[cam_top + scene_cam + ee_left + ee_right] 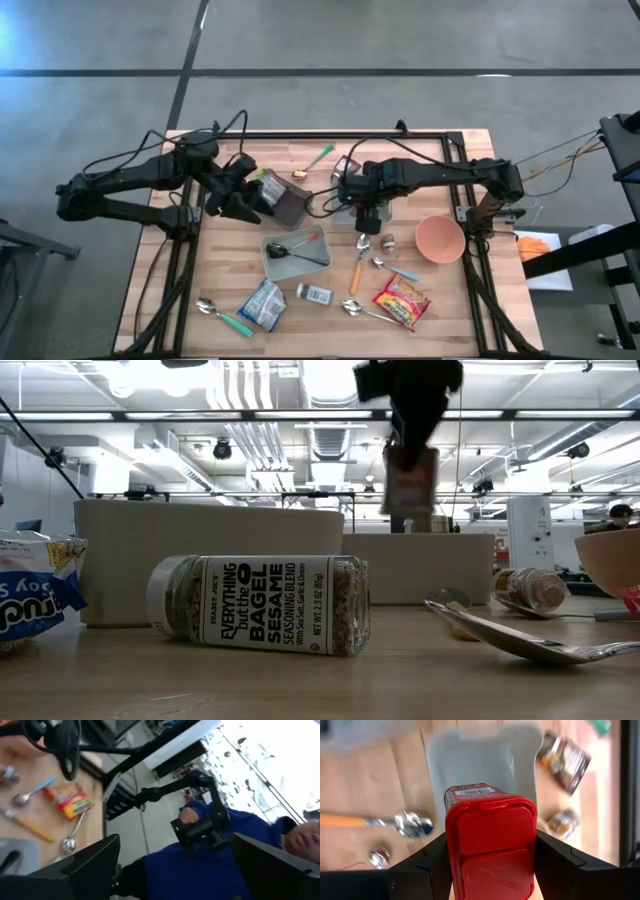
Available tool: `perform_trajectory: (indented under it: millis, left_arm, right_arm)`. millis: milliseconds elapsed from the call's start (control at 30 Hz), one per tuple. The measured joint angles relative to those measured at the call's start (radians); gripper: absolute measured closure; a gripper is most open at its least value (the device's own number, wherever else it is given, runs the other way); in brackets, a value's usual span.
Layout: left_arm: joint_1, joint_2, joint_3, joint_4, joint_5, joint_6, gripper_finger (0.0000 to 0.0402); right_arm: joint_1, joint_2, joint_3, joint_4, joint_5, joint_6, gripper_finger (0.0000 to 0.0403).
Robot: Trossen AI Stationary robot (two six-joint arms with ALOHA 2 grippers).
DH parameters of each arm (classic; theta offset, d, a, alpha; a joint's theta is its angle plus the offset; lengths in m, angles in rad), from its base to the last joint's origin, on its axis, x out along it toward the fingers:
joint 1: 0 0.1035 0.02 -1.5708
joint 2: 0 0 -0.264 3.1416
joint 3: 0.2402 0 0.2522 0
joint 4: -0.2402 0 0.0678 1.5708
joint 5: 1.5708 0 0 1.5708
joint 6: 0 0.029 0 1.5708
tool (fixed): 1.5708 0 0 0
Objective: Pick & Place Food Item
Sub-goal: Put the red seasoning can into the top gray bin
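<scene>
Above a grey tray [485,755], the right gripper [490,855] clamps a red-lidded spice tin [490,840]; left gripper [175,865] gapes wide, aloft.

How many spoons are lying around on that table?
6: green-handled spoon at the far edge; dark spoon in the grey tray; orange-handled spoon and blue-handled spoon mid-table; silver spoon by the red packet; teal-handled spoon near-left. Arms may hide more.

Bright overhead strip lights; ceiling glare; wrist views motion-blurred.
</scene>
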Motion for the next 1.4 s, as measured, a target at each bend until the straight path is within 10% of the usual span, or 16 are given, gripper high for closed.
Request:
perform_trajectory:
  millis: [467,1400]
  left_arm:
    - [0.000,0.000,0.000,-0.061,-0.026,0.026,0.0021]
    - [0.000,0.001,0.000,-0.105,-0.037,0.045,0.0021]
  right_arm:
    - [0.010,-0.006,-0.238,0.109,0.083,0.020,0.0194]
    - [0.037,-0.032,-0.303,0.071,0.120,0.101,0.0194]
